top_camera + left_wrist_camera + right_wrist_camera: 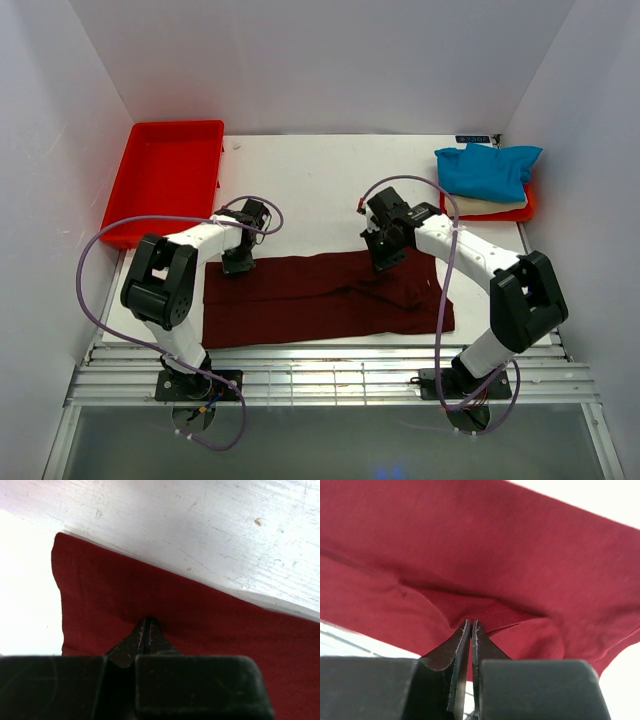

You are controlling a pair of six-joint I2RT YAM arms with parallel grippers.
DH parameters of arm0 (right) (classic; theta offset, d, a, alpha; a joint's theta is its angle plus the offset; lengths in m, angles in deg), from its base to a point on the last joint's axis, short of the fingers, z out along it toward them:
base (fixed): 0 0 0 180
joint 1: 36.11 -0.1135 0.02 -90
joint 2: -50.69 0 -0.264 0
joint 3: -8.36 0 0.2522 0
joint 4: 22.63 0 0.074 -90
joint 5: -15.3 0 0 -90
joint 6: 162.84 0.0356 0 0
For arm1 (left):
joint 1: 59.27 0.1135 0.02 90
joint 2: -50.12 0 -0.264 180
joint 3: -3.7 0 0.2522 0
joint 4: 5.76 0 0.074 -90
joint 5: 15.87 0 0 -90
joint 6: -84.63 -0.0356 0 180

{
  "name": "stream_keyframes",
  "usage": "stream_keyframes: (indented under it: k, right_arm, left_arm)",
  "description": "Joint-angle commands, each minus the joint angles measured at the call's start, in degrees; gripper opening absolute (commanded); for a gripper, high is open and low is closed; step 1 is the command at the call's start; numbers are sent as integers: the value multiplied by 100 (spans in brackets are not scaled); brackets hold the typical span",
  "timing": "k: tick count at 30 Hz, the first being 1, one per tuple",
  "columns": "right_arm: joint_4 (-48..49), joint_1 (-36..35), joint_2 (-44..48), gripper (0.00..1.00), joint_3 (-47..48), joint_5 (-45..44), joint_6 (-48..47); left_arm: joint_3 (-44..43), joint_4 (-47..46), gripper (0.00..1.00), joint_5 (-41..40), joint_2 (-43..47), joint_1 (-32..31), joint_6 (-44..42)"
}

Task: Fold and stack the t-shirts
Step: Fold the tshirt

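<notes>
Near the front of the tabletop (pixel 300 170) the maroon t-shirt (pixel 320 300) lies spread out between the arms. At its far left corner the left hand (pixel 238 262) is pinched shut on the cloth. The right hand (pixel 386 258) is closed tight on a raised fold well in from the far edge. At far right, the blue t-shirt (pixel 490 170) sits on the cream t-shirt (pixel 482 206).
</notes>
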Motion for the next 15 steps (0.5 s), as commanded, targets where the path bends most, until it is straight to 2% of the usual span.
stream_keyframes:
  k: [1, 15]
  right_arm:
    - [-175, -155, 430, 8, -310, 213, 194]
    - [-754, -647, 871, 8, -706, 477, 537]
  left_arm:
    - [114, -66, 5, -85, 238, -12, 10]
    - [211, -66, 5, -120, 300, -12, -7]
